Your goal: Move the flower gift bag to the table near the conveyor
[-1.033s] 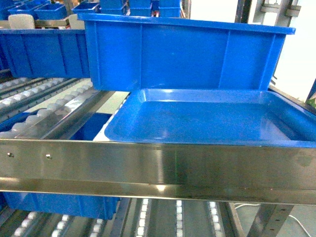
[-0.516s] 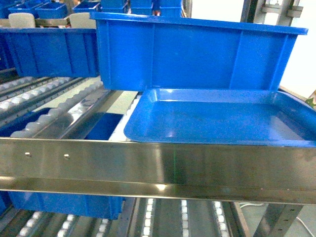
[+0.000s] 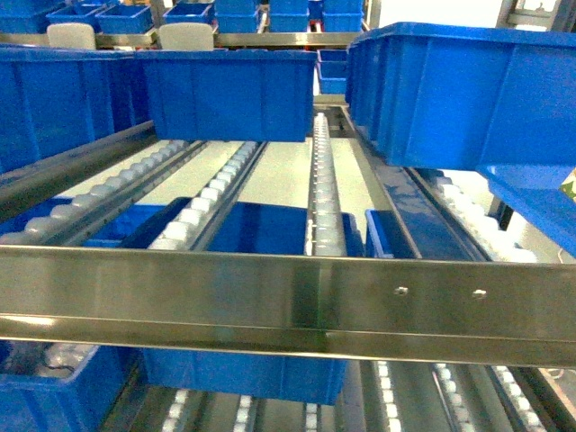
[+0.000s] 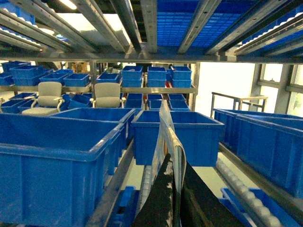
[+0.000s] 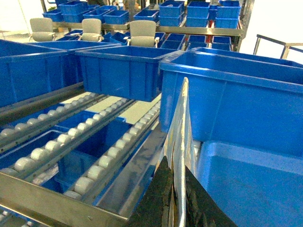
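Each tool's jaws pinch a bag edge. Keep bags clear of conveyor; find table, unseen.

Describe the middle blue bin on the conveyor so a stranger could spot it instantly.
Start at the steel front rail of the conveyor and follow the white rollers back. The middle blue bin faces the camera squarely at their far end. Unlike the larger bin looming on the right, it sits below a pale chair back.

Bright, even overhead light; ceiling lamps and windows blow out white, the steel rail glares, edges soft
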You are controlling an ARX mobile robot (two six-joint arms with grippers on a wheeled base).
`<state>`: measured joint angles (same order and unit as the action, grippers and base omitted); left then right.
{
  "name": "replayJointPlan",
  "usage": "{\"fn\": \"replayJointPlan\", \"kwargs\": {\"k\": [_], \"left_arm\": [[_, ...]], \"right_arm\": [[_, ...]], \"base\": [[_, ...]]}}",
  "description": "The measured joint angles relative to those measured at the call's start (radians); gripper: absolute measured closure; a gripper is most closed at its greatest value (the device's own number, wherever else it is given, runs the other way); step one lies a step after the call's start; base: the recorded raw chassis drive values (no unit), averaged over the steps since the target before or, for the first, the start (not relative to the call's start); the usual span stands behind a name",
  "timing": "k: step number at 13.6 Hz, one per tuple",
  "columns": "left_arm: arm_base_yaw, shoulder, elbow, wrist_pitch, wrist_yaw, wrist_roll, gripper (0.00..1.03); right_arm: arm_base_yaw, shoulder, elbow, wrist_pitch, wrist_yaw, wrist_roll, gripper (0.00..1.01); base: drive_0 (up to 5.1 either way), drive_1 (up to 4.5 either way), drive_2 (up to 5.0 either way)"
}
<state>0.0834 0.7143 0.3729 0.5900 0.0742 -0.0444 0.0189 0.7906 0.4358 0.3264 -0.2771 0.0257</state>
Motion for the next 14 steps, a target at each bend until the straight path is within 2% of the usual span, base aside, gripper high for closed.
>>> {"fn": "replayJointPlan", "kwargs": {"k": [14], "left_arm": [[0.000, 0.000, 0.000, 0.001, 0.000, 0.000, 1.01]], "right_arm": [[0.000, 0.000, 0.000, 0.000, 0.000, 0.000, 0.98]], "base": [[-4.8, 1.42, 3.5]]}}
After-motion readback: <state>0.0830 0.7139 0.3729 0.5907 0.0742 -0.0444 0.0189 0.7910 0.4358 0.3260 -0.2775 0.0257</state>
